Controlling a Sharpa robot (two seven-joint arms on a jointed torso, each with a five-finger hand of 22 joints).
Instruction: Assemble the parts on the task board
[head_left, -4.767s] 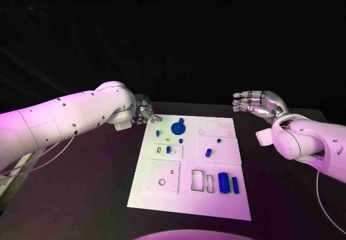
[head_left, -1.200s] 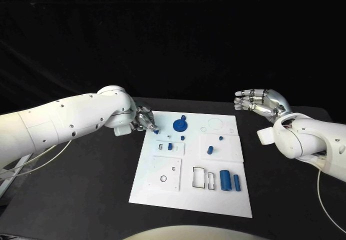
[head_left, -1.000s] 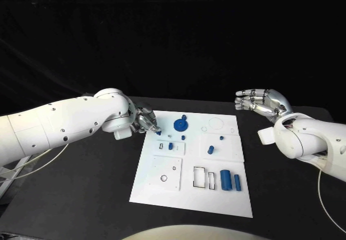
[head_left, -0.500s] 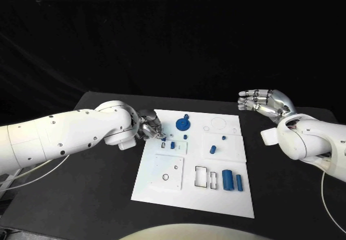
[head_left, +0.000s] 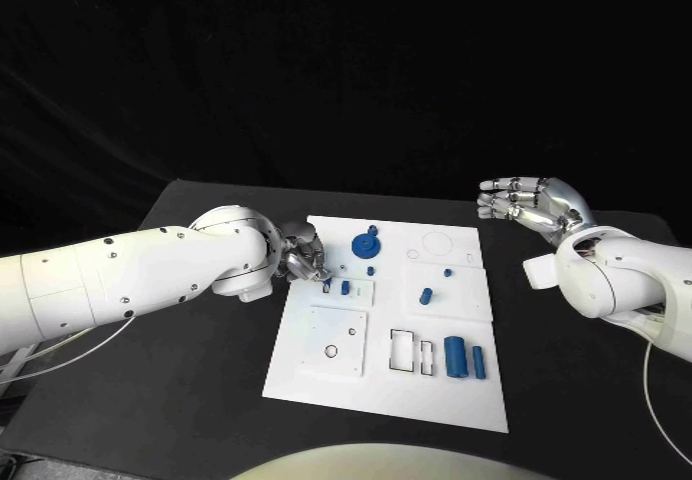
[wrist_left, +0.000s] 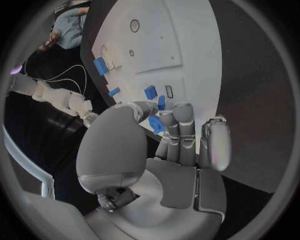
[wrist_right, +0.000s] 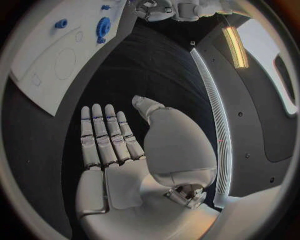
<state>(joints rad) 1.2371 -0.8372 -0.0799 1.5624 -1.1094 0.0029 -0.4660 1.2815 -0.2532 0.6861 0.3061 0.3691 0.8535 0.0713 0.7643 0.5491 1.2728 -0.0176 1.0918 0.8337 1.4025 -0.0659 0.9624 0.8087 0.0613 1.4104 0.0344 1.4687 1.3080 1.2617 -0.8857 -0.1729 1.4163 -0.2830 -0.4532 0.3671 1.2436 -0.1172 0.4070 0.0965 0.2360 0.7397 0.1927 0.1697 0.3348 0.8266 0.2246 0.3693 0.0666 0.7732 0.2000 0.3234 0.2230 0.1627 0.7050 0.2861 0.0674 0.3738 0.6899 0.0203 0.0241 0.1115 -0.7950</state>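
Observation:
The white task board (head_left: 378, 385) lies in the middle of the black table. My left hand (head_left: 300, 261) hovers over its left edge and pinches a small blue part (wrist_left: 155, 125) between thumb and fingers, just beside a small slotted plate (head_left: 356, 297) where another blue part (head_left: 345, 287) stands. A blue gear (head_left: 365, 246), small pegs (head_left: 426, 296) and two blue cylinders (head_left: 453, 354) rest on the board. My right hand (head_left: 534, 204) is raised off the board's far right corner, palm bare, fingers straight and holding nothing (wrist_right: 106, 135).
Rectangular slots (head_left: 410, 351) and a square plate with a round hole (head_left: 330, 340) take up the board's near half. A faint ring outline (head_left: 436, 241) marks its far right. Black table (head_left: 159, 380) stretches on both sides of the board.
My left hand has come nearer and to the right with the blue part, from beside the board's far left corner to the slotted plate. The right hand has stayed put.

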